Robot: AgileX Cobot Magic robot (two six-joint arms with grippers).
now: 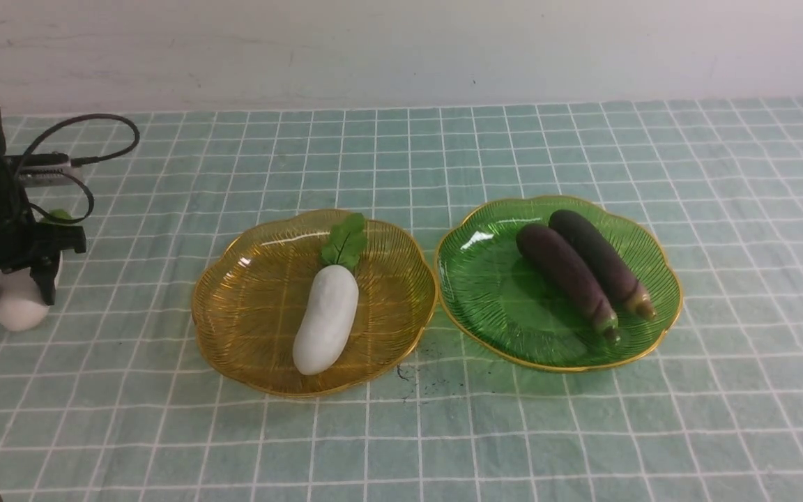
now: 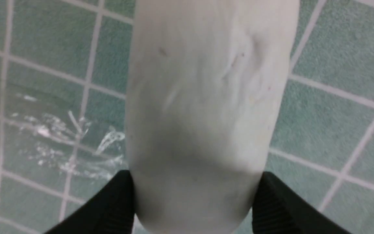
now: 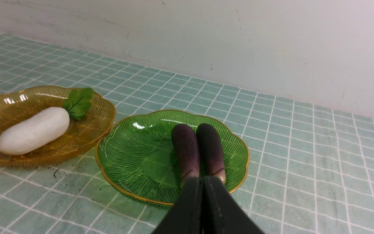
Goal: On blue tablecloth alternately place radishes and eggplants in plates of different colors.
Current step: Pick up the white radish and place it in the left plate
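Left hand point(image 1: 17, 296) straddles the smooth white toy radish point(image 1: 18, 315) on the blue checked tablecloth point(image 1: 401, 160) — clamped or only flanking, cannot tell — presumably bound for the amber ribbed plate point(image 1: 251, 296) holding its twin point(image 1: 325, 317); right hand point(image 3: 203, 179) pinched closed, empty.

You will find two plates just beside each other at the middle of the tablecloth point(image 1: 583, 432). The left plate point(image 1: 234, 328) holds one radish point(image 1: 326, 321), leaves toward the far edge. The right plate point(image 1: 485, 279) holds two eggplants point(image 1: 567, 273), side by side and touching, stems toward the near right corner. A second radish point(image 1: 18, 314) stands on the cloth at the left edge, well apart from the plates, between the fingers of the left gripper point(image 1: 17, 287).
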